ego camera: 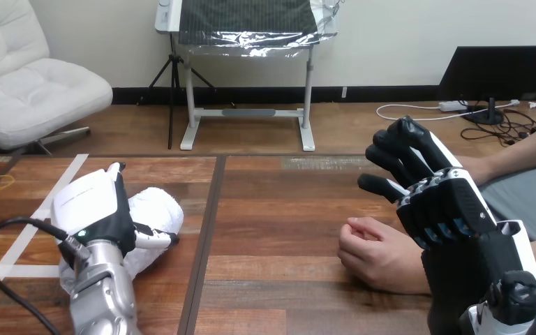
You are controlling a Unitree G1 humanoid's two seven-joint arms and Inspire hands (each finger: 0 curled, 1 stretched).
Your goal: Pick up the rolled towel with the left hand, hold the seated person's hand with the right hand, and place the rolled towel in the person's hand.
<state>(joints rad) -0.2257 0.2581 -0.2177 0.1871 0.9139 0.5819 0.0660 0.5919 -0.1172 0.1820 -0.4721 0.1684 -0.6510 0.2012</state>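
In the head view the left robot hand [94, 209] is well to the left of the person's hand [377, 255]; it is open over the rolled towel [160, 209] — its thumb crosses the towel's near side; the towel rests on the worktop [279, 223], not yet lifted. The right robot hand [440, 206] hovers just above and to the right of the person's hand, fingers released, grasping nothing; so I judge the grasp not yet made — the lift, the holding and the handing over are left.

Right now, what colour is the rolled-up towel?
White. The rolled towel shows best in the head view, under the left hand.
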